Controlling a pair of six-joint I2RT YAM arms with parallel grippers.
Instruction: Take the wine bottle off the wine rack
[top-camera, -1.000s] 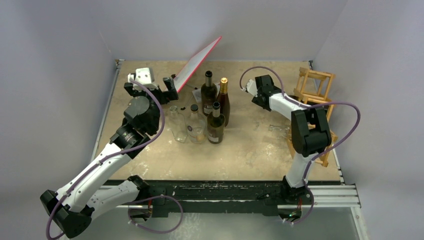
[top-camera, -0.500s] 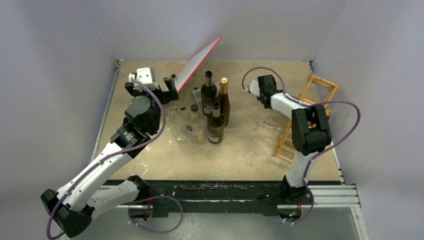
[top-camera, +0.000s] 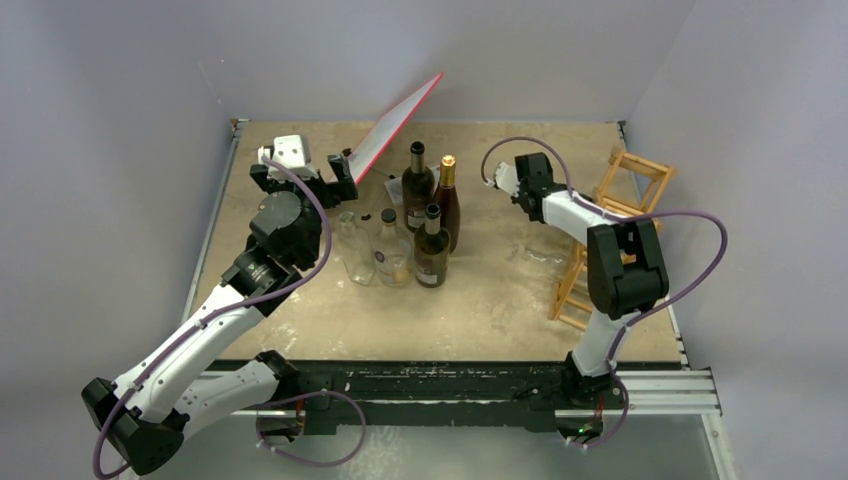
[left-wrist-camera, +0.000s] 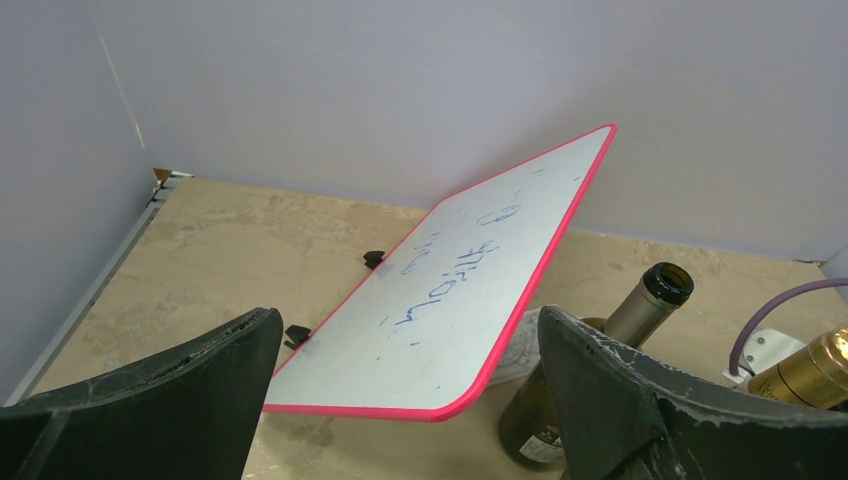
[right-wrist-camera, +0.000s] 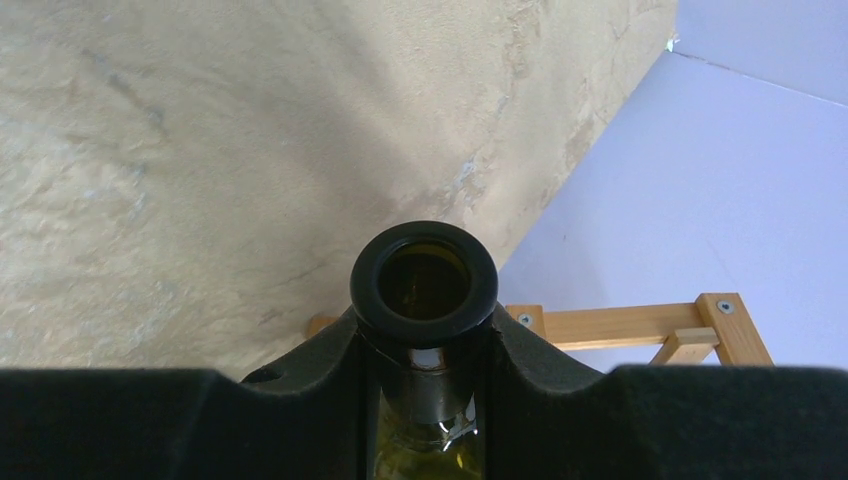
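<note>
A wine bottle (right-wrist-camera: 424, 232) of dark greenish glass is held by its neck in the right gripper (right-wrist-camera: 424, 340). The two black fingers (right-wrist-camera: 325, 365) are clenched on either side of the neck, just below the thick lip. In the right wrist view the bottle's open, uncorked mouth faces the camera, and the rest of the bottle is hidden behind the fingers. Just behind the bottle, low and to the right, a light wooden bar of the wine rack (right-wrist-camera: 610, 325) shows against the pale wall. From overhead, the wine rack (top-camera: 642, 161) stands tilted at the right edge of the table (top-camera: 480, 300), partly hidden by the right arm. Whether the bottle's body lies inside a cell of the rack cannot be told.

Near the middle of the beige table stands a cluster of upright bottles. It holds a dark bottle with an open mouth (top-camera: 418, 185), a brown bottle with a gold foil top (top-camera: 447, 200), a shorter dark labelled bottle (top-camera: 432, 250) and two clear glass bottles (top-camera: 352, 245). Behind them a red-edged whiteboard (left-wrist-camera: 450, 300) with blue handwriting leans at a slant. The left gripper (left-wrist-camera: 408, 330) hovers in front of the whiteboard, its jaws spread wide and holding nothing.
</note>
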